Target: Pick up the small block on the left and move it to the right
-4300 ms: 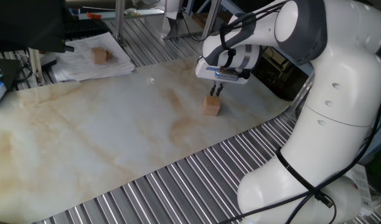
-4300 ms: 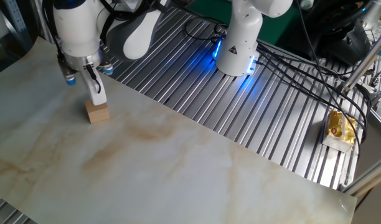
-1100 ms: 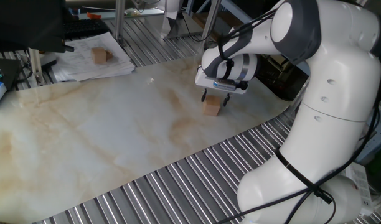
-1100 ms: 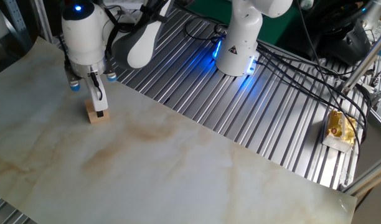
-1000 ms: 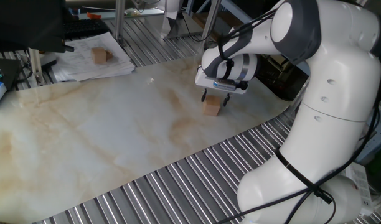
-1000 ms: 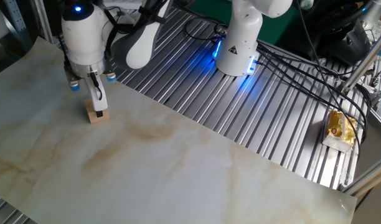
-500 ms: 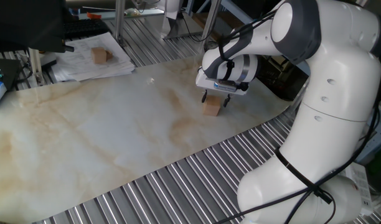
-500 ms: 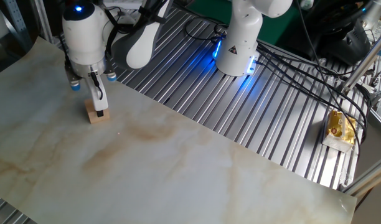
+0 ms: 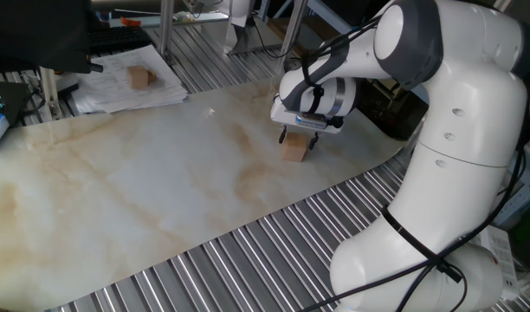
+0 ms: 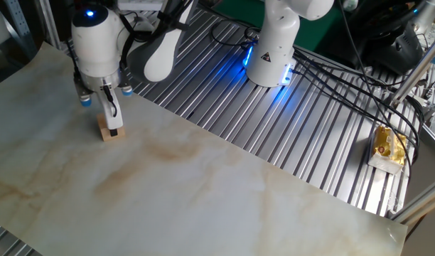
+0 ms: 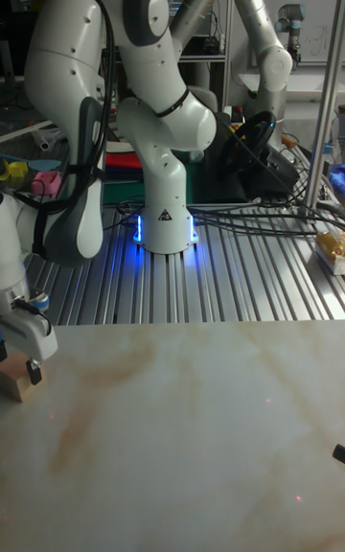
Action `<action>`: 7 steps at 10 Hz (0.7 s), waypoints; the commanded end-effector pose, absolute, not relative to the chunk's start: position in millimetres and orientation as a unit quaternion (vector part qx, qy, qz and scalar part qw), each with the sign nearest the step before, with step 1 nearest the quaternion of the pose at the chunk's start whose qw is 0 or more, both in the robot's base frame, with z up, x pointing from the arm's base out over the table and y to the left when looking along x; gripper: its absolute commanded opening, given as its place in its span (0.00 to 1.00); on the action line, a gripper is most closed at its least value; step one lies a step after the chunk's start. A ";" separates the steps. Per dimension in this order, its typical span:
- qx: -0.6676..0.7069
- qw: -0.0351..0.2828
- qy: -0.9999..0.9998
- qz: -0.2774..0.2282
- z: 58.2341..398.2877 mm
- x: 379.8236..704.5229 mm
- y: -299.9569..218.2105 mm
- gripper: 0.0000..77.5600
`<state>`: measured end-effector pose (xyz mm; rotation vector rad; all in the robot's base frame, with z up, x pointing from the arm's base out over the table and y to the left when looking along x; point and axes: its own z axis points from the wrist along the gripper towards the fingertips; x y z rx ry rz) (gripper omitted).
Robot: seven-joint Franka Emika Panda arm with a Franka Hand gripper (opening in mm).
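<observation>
The small block, a pale tan wooden cube, rests on the marbled sheet near its edge by the robot's base. My gripper is lowered over it and stands open, one finger on each side of the cube with a little gap showing. In the other fixed view a finger covers part of the block. The tall fixed view shows the block at the far left edge, under the gripper.
A darker brown cube lies on a stack of papers at the far side. Ribbed metal table surrounds the sheet. My own white base with blue light and cables stands behind.
Compared with several seconds ago, the gripper has come down from above the block and its fingers have spread to either side of it. Over the last second almost nothing moved.
</observation>
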<state>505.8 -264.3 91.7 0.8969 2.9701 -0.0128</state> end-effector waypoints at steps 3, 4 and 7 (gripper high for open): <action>0.290 0.023 0.957 -0.004 91.0 505.3 -264.3 1.00; 0.289 0.023 0.957 -0.004 90.4 504.7 -264.4 1.00; 0.281 0.014 0.960 -0.005 89.8 504.7 -264.6 1.00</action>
